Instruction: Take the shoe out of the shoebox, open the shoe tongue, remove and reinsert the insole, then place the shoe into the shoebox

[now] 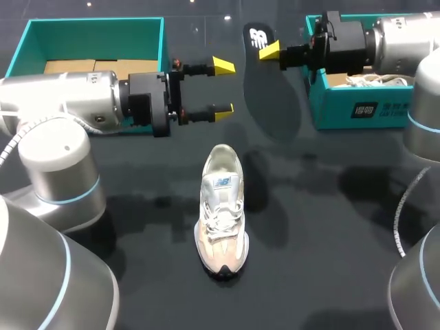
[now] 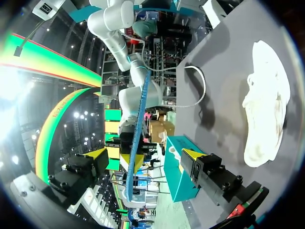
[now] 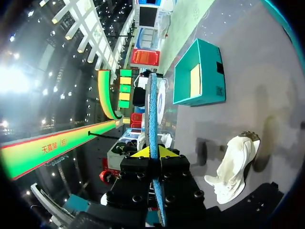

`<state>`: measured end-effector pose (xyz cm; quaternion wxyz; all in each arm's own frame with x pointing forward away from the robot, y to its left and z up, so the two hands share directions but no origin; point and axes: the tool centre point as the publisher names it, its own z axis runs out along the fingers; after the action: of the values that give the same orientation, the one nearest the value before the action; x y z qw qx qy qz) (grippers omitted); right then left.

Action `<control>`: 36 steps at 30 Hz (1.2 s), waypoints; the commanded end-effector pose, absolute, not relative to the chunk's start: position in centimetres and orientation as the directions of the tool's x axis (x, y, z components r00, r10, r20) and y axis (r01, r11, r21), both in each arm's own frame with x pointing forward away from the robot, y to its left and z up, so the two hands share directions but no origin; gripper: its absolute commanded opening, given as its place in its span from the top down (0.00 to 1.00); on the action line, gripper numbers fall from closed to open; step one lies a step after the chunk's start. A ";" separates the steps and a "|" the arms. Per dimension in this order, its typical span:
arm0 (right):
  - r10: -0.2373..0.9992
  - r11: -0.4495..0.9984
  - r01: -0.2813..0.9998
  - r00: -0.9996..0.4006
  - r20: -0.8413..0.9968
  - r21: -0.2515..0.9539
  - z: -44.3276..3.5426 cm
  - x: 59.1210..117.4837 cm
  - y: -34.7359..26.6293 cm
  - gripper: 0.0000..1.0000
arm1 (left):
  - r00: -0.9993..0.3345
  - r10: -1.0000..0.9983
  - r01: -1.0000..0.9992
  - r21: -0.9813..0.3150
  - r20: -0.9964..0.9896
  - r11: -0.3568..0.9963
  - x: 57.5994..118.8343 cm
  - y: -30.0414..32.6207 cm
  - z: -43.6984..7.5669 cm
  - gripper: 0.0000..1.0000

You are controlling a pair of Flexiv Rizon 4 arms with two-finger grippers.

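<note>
Right gripper (image 1: 269,51) is clamped on the insole (image 1: 271,96) — left gripper (image 1: 223,87) gapes wide, empty, near the shoe (image 1: 221,206).

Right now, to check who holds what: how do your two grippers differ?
The left gripper is open with its fingers wide apart and holds nothing; the right gripper is shut on the insole. The left gripper sits beside the left box, the right gripper beside the right box. Both have yellow tips and point toward each other.
</note>
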<state>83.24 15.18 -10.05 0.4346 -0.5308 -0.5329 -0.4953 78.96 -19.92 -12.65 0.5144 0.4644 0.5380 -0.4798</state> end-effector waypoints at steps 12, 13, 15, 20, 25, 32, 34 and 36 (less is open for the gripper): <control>0.143 -0.001 0.998 -0.063 0.988 0.064 -13.7 86.0 17.5 1.00 | -0.067 0.008 0.996 -0.066 -0.998 0.065 80.0 -21.6 -13.4 0.11; 0.141 -0.004 0.998 -0.061 0.988 0.063 -13.9 85.9 17.5 1.00 | -0.065 0.009 0.996 -0.064 -0.998 0.066 80.1 -21.6 -13.4 0.13; 0.139 -0.009 0.998 -0.055 0.989 0.057 -14.1 85.8 17.5 1.00 | -0.059 0.011 0.996 -0.058 -0.998 0.072 80.2 -21.7 -13.5 0.18; 0.138 -0.017 0.999 -0.048 0.989 0.050 -14.4 85.5 17.4 1.00 | -0.062 0.007 0.994 -0.062 -0.998 0.092 80.8 -21.7 -13.9 0.24; 0.135 -0.021 0.998 -0.048 0.990 0.051 -14.6 85.4 17.6 1.00 | -0.080 0.002 0.993 -0.079 -0.997 0.088 81.1 -22.2 -14.6 0.33; 0.124 -0.020 0.998 -0.048 0.991 0.051 -14.7 85.4 17.6 1.00 | -0.067 -0.022 0.994 -0.069 -0.998 0.086 81.5 -22.9 -15.2 0.51; 0.124 -0.020 0.998 -0.048 0.991 0.051 -14.7 85.4 17.6 1.00 | -0.059 -0.028 0.994 -0.061 -0.998 0.090 81.6 -23.1 -15.3 0.53; 0.124 -0.020 0.998 -0.048 0.991 0.051 -14.7 85.4 17.6 1.00 | -0.050 -0.034 0.994 -0.053 -0.998 0.093 81.7 -23.3 -15.3 0.54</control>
<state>85.39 17.53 -14.64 0.4504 -0.5224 -0.5363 -0.4864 81.49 -22.59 -14.96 0.5132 0.4571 0.5304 -0.4963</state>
